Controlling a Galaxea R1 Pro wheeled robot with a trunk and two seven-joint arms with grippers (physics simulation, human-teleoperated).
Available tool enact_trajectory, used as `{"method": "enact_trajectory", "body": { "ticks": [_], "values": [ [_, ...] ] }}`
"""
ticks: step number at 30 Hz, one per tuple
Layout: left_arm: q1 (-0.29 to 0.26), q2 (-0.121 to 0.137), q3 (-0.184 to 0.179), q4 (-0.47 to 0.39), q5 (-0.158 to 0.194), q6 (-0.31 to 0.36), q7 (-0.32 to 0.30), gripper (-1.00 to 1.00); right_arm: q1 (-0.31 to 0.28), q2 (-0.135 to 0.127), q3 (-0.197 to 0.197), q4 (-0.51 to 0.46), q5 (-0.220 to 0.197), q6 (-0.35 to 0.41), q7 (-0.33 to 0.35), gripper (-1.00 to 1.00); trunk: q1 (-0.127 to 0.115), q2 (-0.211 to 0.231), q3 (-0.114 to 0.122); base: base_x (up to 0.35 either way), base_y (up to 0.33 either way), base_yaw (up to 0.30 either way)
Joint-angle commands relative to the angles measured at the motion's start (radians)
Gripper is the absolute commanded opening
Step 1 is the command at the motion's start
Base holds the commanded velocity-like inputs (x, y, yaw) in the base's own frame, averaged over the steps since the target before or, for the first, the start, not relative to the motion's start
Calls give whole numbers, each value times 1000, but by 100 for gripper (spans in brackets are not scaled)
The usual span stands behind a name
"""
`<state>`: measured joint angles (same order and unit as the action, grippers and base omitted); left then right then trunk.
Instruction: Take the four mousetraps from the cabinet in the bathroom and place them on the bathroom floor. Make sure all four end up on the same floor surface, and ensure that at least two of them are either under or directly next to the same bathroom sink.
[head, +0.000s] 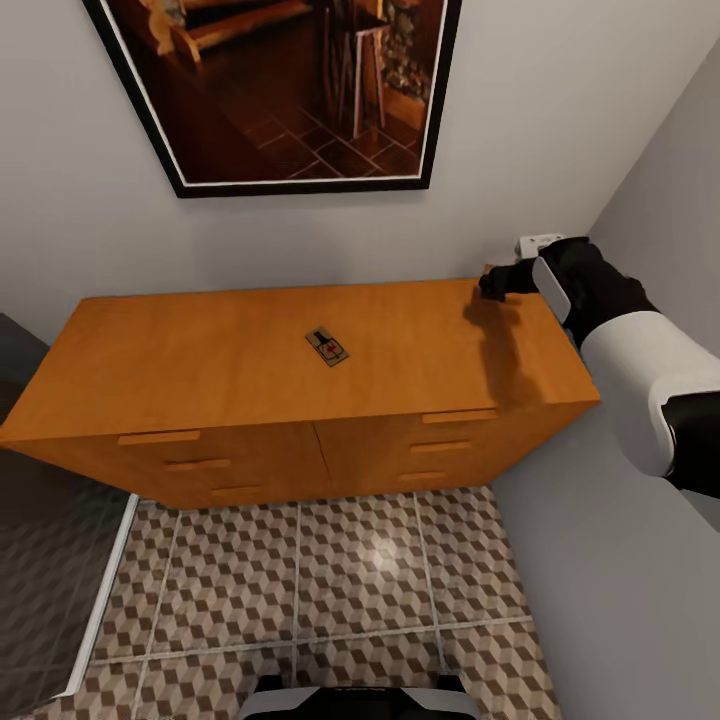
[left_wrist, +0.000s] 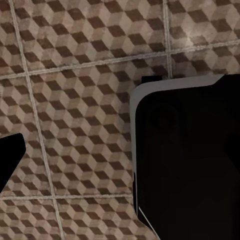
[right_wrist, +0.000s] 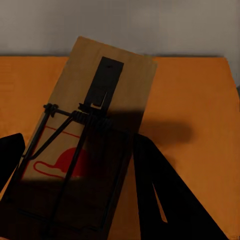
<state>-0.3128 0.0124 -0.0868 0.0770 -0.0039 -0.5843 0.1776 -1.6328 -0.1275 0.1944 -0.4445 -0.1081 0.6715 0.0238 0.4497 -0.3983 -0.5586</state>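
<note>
Between the fingers of the right end effector (right_wrist: 75, 200), in the right wrist view, sits a mousetrap (right_wrist: 95, 125): tan board, black wire frame, red mark, black catch plate. One dark finger (right_wrist: 165, 200) lies against its edge, the other finger tip shows at the opposite edge, so the right end effector is clamped on this mousetrap. Board appears tilted, its far end raised over the orange top of the cabinet (right_wrist: 195, 110); grey wall beyond.

Head view: right end effector (head: 497, 283) is over the far right corner of the cabinet (head: 200, 360), close to the wall, casting a shadow on the top just beside it. Held mousetrap too small and hidden to make out from here.

Second mousetrap (head: 327, 347) lies flat on the cabinet top, well apart from the right end effector, toward the middle of the top, angled to the cabinet edges.

Drawer fronts with bar handles face the bathroom floor (head: 330, 580), cube-pattern tiles. Framed picture (head: 280, 90) hangs on the wall above the cabinet.

Left wrist view: bathroom floor (left_wrist: 75, 100) tiles with pale grout lines, a large black body with grey edge over them. Left end effector: one dark tip (left_wrist: 7, 155) at the frame edge; cannot tell whether apart or together
</note>
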Motion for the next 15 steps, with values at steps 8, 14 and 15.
{"method": "enact_trajectory", "body": {
  "ticks": [8,14,15],
  "values": [
    [-2,0,-8,4,-1,-6,7,100,-1,-1,9,-3,-12,6,-5,-100,0,-2,-1,-161,213,0],
    [-2,0,-8,4,-1,-5,7,100,-1,-1,11,-2,-12,7,-6,-100,0,-2,-1,-182,232,0],
    [-2,0,-8,4,-1,-6,7,100,-1,-1,11,-2,-12,7,-7,-100,0,-2,-1,-209,222,0]
  ]
}}
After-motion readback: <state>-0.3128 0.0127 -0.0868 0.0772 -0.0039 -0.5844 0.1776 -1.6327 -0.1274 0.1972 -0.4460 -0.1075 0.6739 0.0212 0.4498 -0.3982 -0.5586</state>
